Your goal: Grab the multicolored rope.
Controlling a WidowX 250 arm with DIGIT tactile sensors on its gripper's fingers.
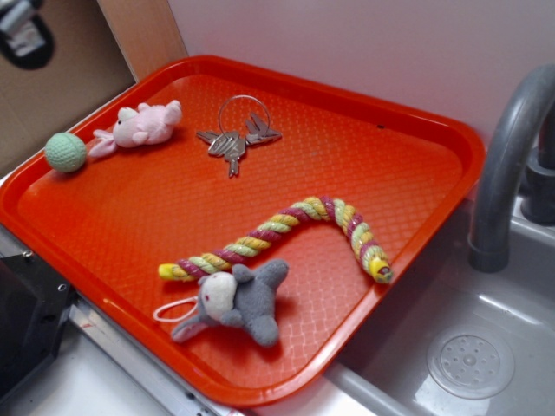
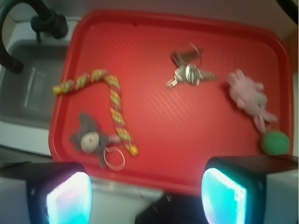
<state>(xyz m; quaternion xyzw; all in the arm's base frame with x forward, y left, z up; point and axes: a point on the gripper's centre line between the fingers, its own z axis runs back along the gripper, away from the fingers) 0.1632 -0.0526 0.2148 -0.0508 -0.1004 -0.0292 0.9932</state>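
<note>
While your gripper (image 2: pixel 145 193) hangs open and empty, the twisted yellow-green-pink cotton rope (image 1: pixel 286 232) touches the grey plush toy (image 1: pixel 238 302); you risk snagging both.

Twisted cotton rope (image 1: pixel 286 230), textured plastic tray (image 1: pixel 130 217)

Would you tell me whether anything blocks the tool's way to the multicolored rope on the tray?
Nothing visible does. The open tool sits above the red plastic tray, and the twisted yellow, green and pink rope lies uncovered. The grey plush toy lies close beside its lower end.
</note>
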